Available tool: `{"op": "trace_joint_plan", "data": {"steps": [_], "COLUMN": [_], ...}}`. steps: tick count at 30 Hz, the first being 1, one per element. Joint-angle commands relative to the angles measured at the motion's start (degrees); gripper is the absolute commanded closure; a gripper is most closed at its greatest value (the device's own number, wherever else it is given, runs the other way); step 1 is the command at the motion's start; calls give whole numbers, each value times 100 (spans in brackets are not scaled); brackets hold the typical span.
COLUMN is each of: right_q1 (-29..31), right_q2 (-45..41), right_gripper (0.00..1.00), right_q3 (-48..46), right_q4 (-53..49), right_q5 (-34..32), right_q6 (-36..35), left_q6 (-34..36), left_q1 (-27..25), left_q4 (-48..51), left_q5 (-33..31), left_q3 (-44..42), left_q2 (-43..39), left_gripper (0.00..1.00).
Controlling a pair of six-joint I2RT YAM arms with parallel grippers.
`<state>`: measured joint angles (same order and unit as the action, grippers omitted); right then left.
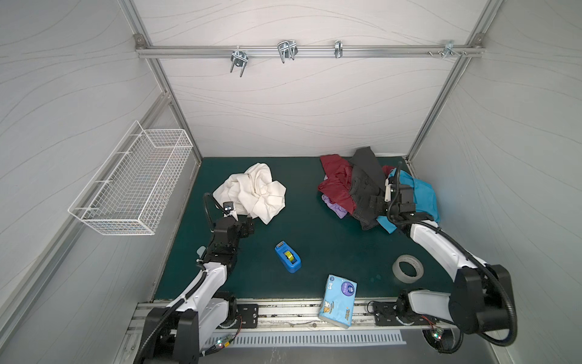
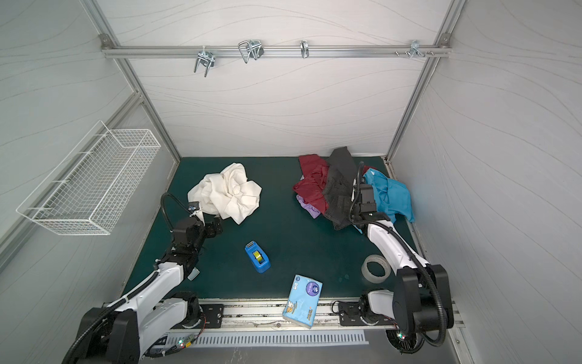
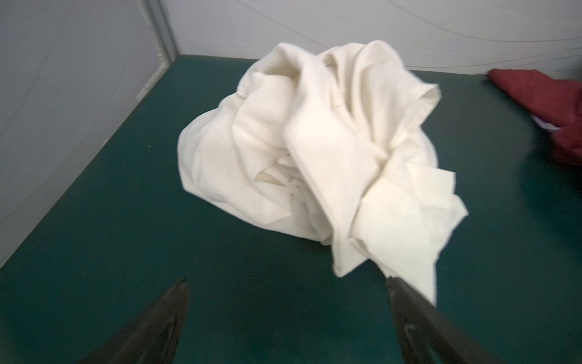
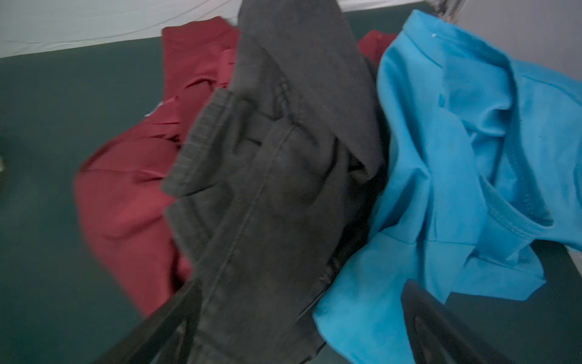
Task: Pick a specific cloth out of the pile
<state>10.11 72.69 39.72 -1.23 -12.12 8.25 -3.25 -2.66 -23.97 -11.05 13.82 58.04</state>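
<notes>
The cloth (image 1: 252, 192) (image 2: 227, 193) is a crumpled off-white garment lying alone on the green mat at the back left, apart from the pile. The pile (image 1: 362, 189) (image 2: 333, 192) of maroon, black-grey, turquoise and lilac garments sits at the back right. My left gripper (image 3: 286, 280) (image 1: 248, 225) is open just in front of the cloth (image 3: 315, 151), low over the mat. One finger is beside the cloth's near corner and nothing is between the fingers. My right gripper (image 4: 300, 283) is open low over the pile (image 4: 267, 173), with black and turquoise fabric beneath the fingers.
A blue tape dispenser (image 1: 287, 257) stands mid-mat. A clear tape roll (image 1: 407, 270) lies front right beside the right arm. A tissue pack (image 1: 337, 301) overhangs the front edge. A white wire basket (image 1: 132, 189) hangs on the left wall. Metal hooks (image 1: 286, 50) hang on the back rail.
</notes>
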Motion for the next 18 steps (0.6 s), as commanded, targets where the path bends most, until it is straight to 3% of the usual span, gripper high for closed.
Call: {"op": "trace_joint_plan", "data": {"steps": [1,5,11,18], "right_q1": [-26,-31,-25,-23], "right_q2": [96,505,1235,1671], "right_gripper": [1,1,1,1], "right_q3": [-774,-1088,-1676,-1630], "right_q4": [2322,3162,4812,5084], "right_q5": [-555,-617,-496,-432], "right_q6": [-359,-688,-862,-892], "left_q6": [-127,-182,-160,-13], "left_q1": [115,141,165,239], "left_q4": [-1848,-2217,-3575,-4717], "left_q5": [-662,-669,-931,-572], "left_q3": [-125,27,-125,-59], "left_q2": [411,1194,2049,3201], "left_gripper": [1,1,1,1]}}
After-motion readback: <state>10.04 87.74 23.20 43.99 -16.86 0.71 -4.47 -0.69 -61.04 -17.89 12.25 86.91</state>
